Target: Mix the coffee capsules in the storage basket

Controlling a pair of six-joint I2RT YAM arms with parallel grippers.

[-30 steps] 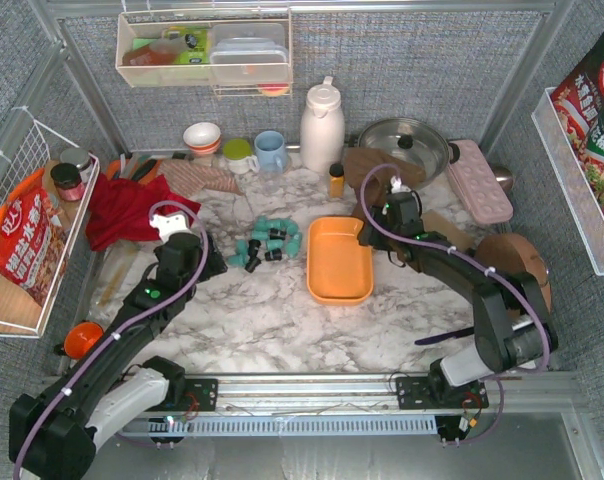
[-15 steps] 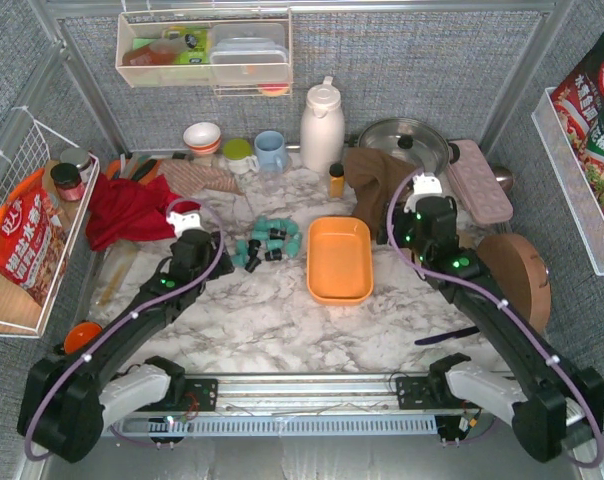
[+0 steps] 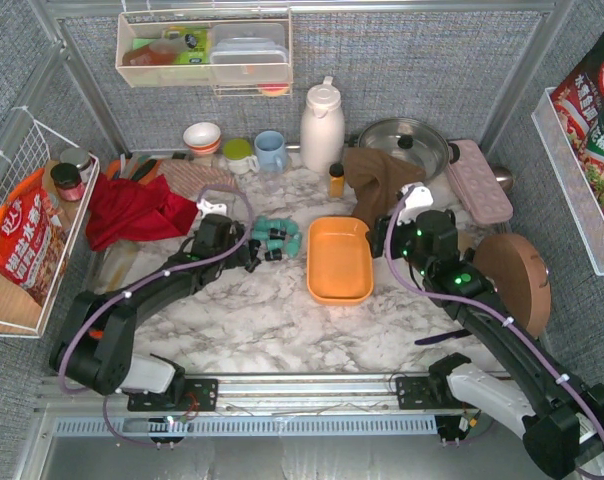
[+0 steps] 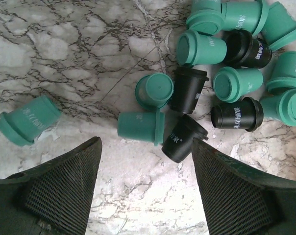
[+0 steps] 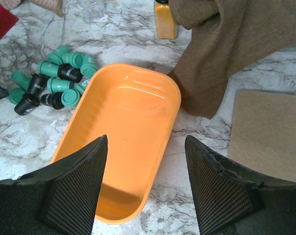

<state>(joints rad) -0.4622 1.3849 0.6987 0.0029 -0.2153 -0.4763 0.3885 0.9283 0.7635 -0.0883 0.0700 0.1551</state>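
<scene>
The coffee capsules (image 3: 273,237), teal and black pods, lie on their sides in a loose heap on the marble, left of the storage basket (image 3: 340,262). That orange tray holds nothing. My left gripper (image 3: 244,256) stands open at the heap's near-left edge. In the left wrist view the capsules (image 4: 221,83) lie just past the left gripper (image 4: 145,141); a teal and a black one lie near its tips, and nothing is held. One teal capsule (image 4: 29,120) lies apart. My right gripper (image 3: 378,240) hangs open over the basket's (image 5: 128,122) right rim, as the right gripper (image 5: 146,138) shows.
A brown cloth (image 3: 376,182) and a small amber bottle (image 3: 336,180) lie behind the basket. A white thermos (image 3: 322,125), pan lid (image 3: 404,145), pink tray (image 3: 479,180) and cups line the back. A red cloth (image 3: 132,210) lies left, a round brown board (image 3: 512,282) right.
My left gripper has moved right, up to the capsule heap. My right arm has unfolded and its gripper now hangs by the basket's right rim.
</scene>
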